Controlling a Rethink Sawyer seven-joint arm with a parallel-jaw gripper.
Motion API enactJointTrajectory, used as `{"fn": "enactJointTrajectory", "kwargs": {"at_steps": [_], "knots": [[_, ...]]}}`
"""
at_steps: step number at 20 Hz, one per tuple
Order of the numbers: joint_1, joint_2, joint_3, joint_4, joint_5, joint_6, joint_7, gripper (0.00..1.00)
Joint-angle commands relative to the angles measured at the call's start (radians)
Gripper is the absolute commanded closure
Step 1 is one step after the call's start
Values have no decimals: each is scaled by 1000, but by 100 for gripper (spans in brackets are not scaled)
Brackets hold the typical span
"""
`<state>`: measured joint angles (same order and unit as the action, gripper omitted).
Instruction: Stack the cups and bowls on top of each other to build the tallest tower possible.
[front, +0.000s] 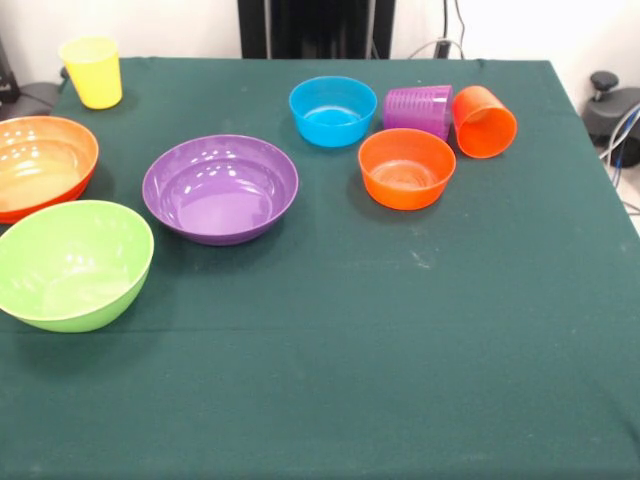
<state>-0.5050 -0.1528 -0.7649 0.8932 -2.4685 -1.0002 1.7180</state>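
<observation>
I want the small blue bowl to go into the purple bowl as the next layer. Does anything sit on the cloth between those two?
Nothing visible does. The small blue bowl stands apart from the purple bowl, with only bare green cloth between them. The robot's hand is not in view.

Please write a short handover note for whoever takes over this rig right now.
Tool: not in view.
Upright on the green cloth: yellow plastic cup, large orange bowl, lime green bowl, purple bowl, small blue bowl, small orange bowl.
On their sides: ribbed purple cup, orange cup.
Done: nothing stacked.
Left: the whole tower.
</observation>
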Motion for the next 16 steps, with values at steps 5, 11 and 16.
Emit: {"fn": "enactJointTrajectory", "kwargs": {"at_steps": [5, 11, 16], "knots": [[-65, 12, 217, 25, 5, 14, -419, 0], [-98, 51, 226, -27, -3, 0, -407, 0], [-110, 81, 234, -56, -11, 6, -381, 0]]}}
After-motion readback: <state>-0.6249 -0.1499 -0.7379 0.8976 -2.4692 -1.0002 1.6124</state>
